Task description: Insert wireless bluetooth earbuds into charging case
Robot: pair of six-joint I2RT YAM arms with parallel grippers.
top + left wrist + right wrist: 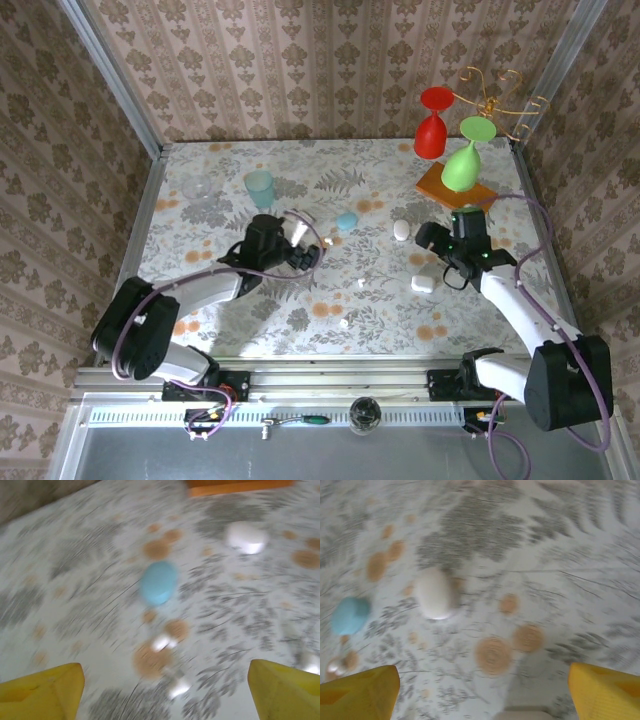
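Observation:
A few tiny white earbuds (361, 284) (344, 323) lie loose on the floral table, between the arms. Three pebble-like charging cases rest there: a blue one (346, 221) (159, 582) (350, 615), a white one (401, 229) (245, 537) (436, 592), and a second white one (422, 283). My left gripper (303, 255) (165, 695) is open just left of the blue case, nothing between its yellow fingers (40, 692). Blurred shiny pale bits (164, 642) lie before it. My right gripper (437, 256) (482, 695) is open over bare table, right beside the second white case (525, 714).
A teal cup (260, 187) and a clear glass bowl (197, 187) stand at the back left. An orange stand (455, 185) at the back right carries a red goblet (431, 125) and a green one (463, 160). Patterned walls enclose the table.

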